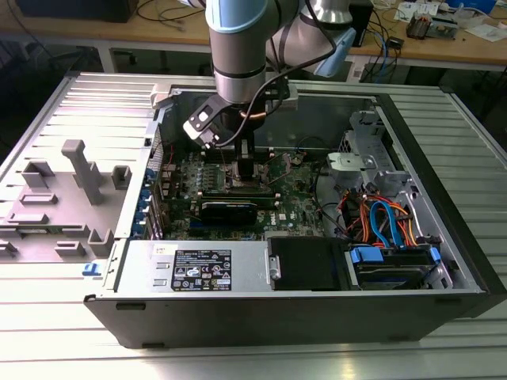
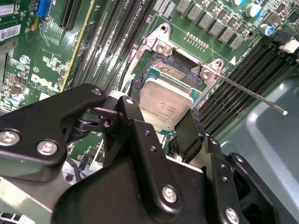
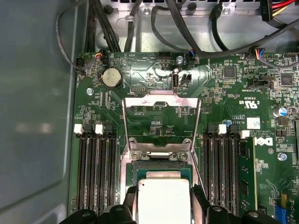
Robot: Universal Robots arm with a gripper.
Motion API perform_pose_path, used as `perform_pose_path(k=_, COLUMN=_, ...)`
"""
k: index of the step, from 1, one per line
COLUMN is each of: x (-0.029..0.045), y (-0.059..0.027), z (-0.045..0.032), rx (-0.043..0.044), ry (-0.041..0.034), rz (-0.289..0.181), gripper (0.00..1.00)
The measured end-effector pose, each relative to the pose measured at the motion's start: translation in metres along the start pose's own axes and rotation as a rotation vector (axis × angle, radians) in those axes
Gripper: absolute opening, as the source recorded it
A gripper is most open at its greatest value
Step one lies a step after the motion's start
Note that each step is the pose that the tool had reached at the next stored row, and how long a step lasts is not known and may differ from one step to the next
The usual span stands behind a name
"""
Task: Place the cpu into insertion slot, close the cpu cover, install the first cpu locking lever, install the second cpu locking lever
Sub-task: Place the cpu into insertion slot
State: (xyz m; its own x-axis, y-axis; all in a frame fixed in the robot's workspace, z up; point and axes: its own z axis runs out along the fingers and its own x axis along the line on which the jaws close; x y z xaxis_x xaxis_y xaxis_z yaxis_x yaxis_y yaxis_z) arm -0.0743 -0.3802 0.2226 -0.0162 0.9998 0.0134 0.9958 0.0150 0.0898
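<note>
My gripper [image 3: 163, 199] is shut on the cpu [image 3: 163, 205], a silver-grey square chip pinched by its edges between two black fingers [image 3: 130, 199]. In the second wrist view the cpu [image 2: 164, 105] hangs close over the insertion slot [image 2: 174, 71], covering most of it, with a strip of the dark pin field showing past its edge. The cpu cover [image 3: 161, 100] is swung back off the slot, its window over bare green board. A thin metal locking lever [image 2: 252, 95] sticks out free beside the slot. In the exterior view the gripper [image 1: 244, 170] reaches down into the open computer case.
Long black memory slots [image 3: 96, 170] flank the slot on both sides. Cable bundles [image 3: 177, 23] run along the board's edge. The case holds a power supply [image 1: 202, 269] and drive cage [image 1: 388, 222]. A grey moulded fixture [image 1: 75, 178] lies at the exterior view's left.
</note>
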Motion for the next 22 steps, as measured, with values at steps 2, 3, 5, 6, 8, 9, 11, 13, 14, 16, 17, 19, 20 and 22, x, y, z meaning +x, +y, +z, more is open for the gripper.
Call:
perform_pose_path(k=2, x=0.0000, y=0.0000, z=0.0002, rx=-0.0001, ry=0.0001, rz=0.000, gripper=0.55)
perform_pose_path(k=3, x=0.0000, y=0.0000, z=0.0002, rx=0.0000, ry=-0.0008, rz=0.000, gripper=0.55)
perform_pose_path(k=5, x=0.0000, y=0.0000, z=0.0002, rx=0.0000, ry=-0.0021, rz=0.000, gripper=0.55)
perform_pose_path(k=6, x=0.0000, y=0.0000, z=0.0002, rx=-0.0001, ry=-0.0020, rz=0.000, gripper=0.55)
perform_pose_path(k=8, x=0.0000, y=0.0000, z=0.0002, rx=0.0000, ry=-0.0021, rz=0.000, gripper=0.55)
perform_pose_path(k=9, x=0.0000, y=0.0000, z=0.0002, rx=0.0000, ry=-0.0021, rz=0.000, gripper=0.55)
perform_pose_path(k=11, x=0.0000, y=0.0000, z=0.0002, rx=-0.0001, ry=-0.0022, rz=0.000, gripper=0.55)
perform_pose_path(k=13, x=0.0000, y=0.0000, z=0.0002, rx=-0.0001, ry=-0.0023, rz=0.000, gripper=0.55)
perform_pose_path(k=14, x=0.0001, y=0.0001, z=0.0004, rx=-0.0001, ry=-0.0022, rz=0.000, gripper=0.55)
perform_pose_path(k=16, x=0.0001, y=-0.0001, z=0.0026, rx=-0.0001, ry=-0.0023, rz=0.000, gripper=0.55)
perform_pose_path(k=17, x=0.0001, y=-0.0001, z=0.0041, rx=-0.0001, ry=-0.0022, rz=0.000, gripper=0.55)
perform_pose_path(k=19, x=0.0001, y=-0.0003, z=0.0065, rx=-0.0001, ry=-0.0029, rz=0.001, gripper=0.55)
perform_pose_path(k=20, x=0.0001, y=-0.0004, z=0.0076, rx=0.0000, ry=-0.0031, rz=0.001, gripper=0.55)
perform_pose_path(k=22, x=0.0009, y=-0.0006, z=0.0094, rx=0.0001, ry=-0.0034, rz=0.002, gripper=0.55)
